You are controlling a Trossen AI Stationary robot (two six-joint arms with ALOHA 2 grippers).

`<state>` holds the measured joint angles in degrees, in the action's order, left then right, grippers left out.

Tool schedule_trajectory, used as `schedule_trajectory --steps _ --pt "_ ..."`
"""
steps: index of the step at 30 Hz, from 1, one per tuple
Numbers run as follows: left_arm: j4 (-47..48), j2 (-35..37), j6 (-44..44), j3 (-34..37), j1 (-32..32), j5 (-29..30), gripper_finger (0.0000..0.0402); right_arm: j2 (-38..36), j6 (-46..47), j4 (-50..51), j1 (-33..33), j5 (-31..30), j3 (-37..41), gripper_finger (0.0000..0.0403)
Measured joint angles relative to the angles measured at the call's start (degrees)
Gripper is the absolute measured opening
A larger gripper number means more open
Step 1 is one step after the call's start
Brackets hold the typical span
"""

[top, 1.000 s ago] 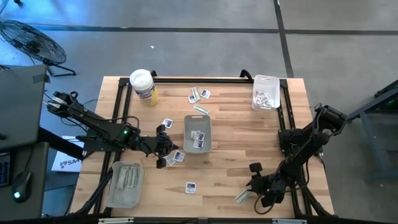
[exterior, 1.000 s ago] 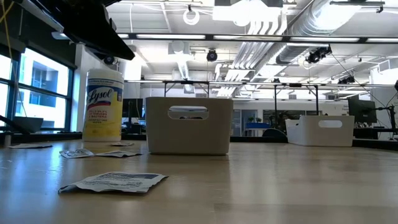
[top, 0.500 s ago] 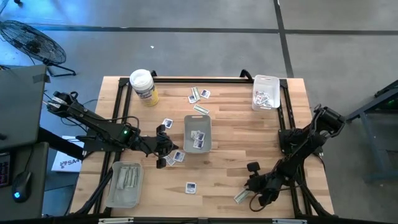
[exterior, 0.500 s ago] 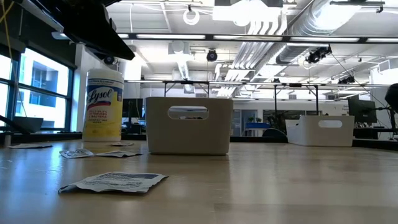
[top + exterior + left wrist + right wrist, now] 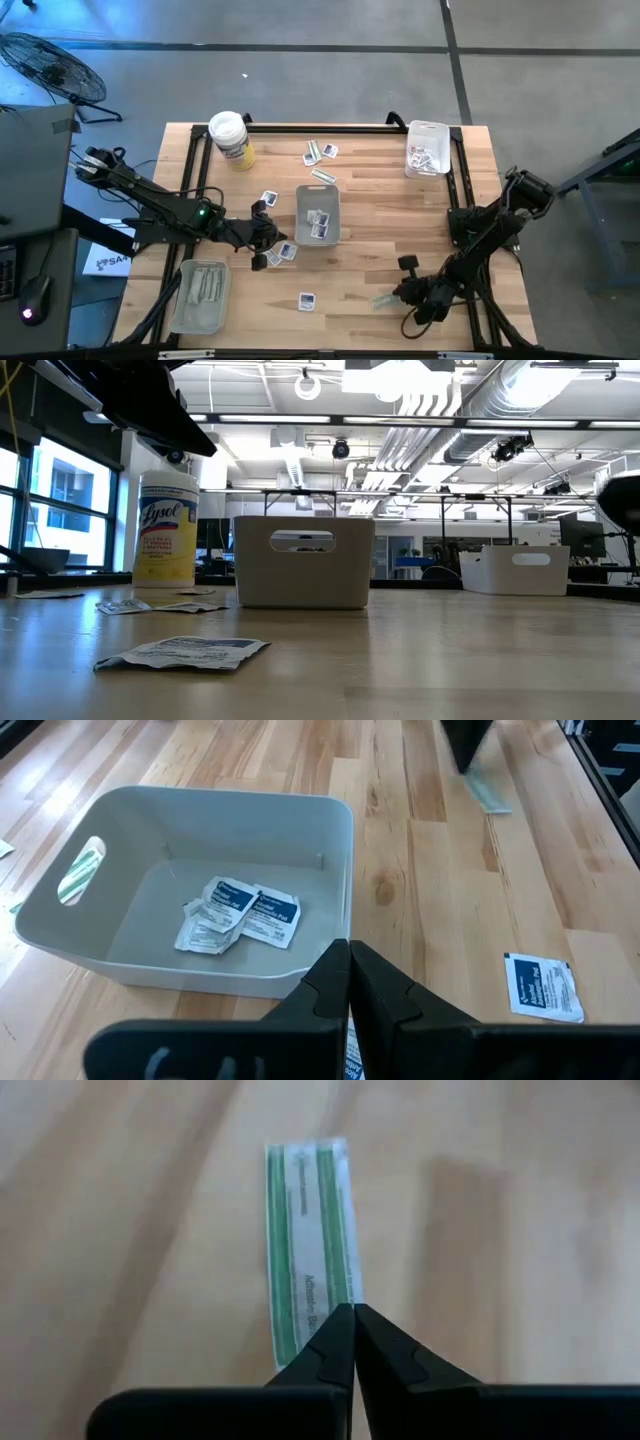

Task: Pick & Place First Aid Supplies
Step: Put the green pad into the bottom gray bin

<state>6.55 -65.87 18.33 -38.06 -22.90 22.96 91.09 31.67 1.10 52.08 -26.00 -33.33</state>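
Now my right gripper (image 5: 352, 1312) has just snapped shut on the green-striped strip (image 5: 308, 1230), near the table's front edge, well right of the middle tray (image 5: 318, 190). That looks like a secure pick, ready for lifting. My left gripper (image 5: 348, 955) stays closed beside that tray.

Three trays (image 5: 318, 196) sat on the table (image 5: 380, 220): one central, one at the far right corner, one at the near left. Beside the central tray stood one tub (image 5: 231, 139). Two arms worked.
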Motion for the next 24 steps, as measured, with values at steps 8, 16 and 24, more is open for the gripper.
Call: schedule_trajectory --steps 8,16,24 --pt "0.0 0.0 0.0 0.0 0.0 0.0 0.0002 -8.7 -4.3 0.0 -0.1 -7.5 -0.1 0.0002" --pt "-4.8 0.0 0.0 0.0 0.0 -4.7 0.0002 -12.6 -5.3 0.0 -0.7 -21.9 -0.2 0.0001" --pt "-7.8 0.0 3.7 0.0 0.0 -4.0 0.0002 -12.6 -5.5 -2.0 -5.7 -32.8 -0.2 0.0001"
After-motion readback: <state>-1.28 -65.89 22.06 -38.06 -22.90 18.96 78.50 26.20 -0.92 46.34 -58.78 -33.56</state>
